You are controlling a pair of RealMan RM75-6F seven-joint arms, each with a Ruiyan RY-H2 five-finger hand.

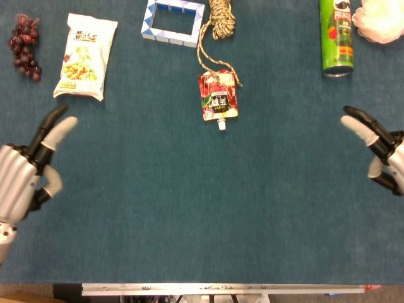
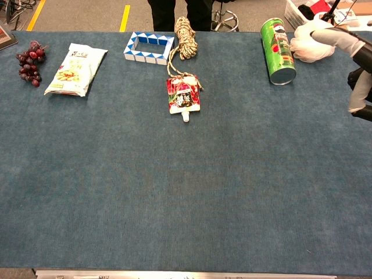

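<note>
- Left hand (image 1: 22, 170), lower left: fingers apart, empty, below the snack bag (image 1: 85, 55) and grapes (image 1: 24, 45).
- Right hand (image 1: 382, 148), right edge: fingers apart, empty, below the green chip can (image 1: 336, 38).
- Red drink pouch (image 1: 218, 95) lies top centre, between them.

left hand (image 1: 22, 173): cropped by head view's left edge, absent from chest view
right hand (image 1: 382, 148): wrist off right edge in both views
green can (image 1: 336, 38): top cropped, head view
white puff (image 1: 380, 19): partly cropped
pouch (image 1: 218, 95): print unreadable

Silver hands (image 1: 19, 180), black fingers (image 1: 47, 126), seemingly pale-tipped.
</note>
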